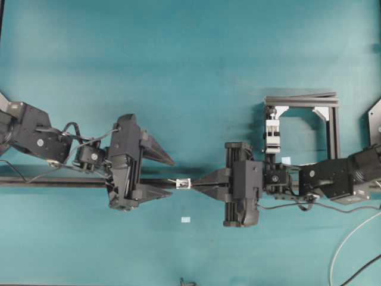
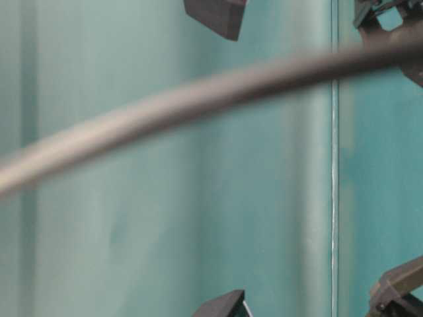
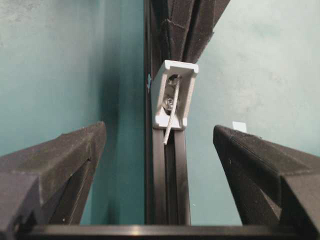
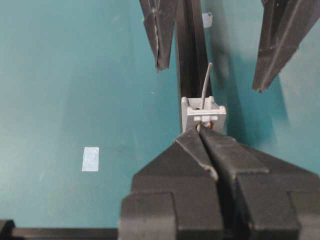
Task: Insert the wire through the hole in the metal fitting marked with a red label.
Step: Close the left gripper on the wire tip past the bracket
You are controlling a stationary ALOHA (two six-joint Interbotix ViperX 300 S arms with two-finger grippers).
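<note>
Centrally in the overhead view, the metal fitting sits just below the middle of the frame, pinched at the tips of the right end effector, whose fingers are closed together to a point. That end effector reaches in from the right along a dark rail lying across the teal bench.

From the right wrist camera, the fitting appears as a small pale block directly above the closed fingertips, with the wire rising out of its top as a thin grey strand, tilted slightly right.

The left wrist camera shows the wire passing through the hole, its free end poking down past the block's lower edge.

Meanwhile the left end effector stands wide open and holds nothing; its two fingers flank the fitting on either side, well clear of it.

A pale tape scrap lies on the bench below the fitting.
</note>
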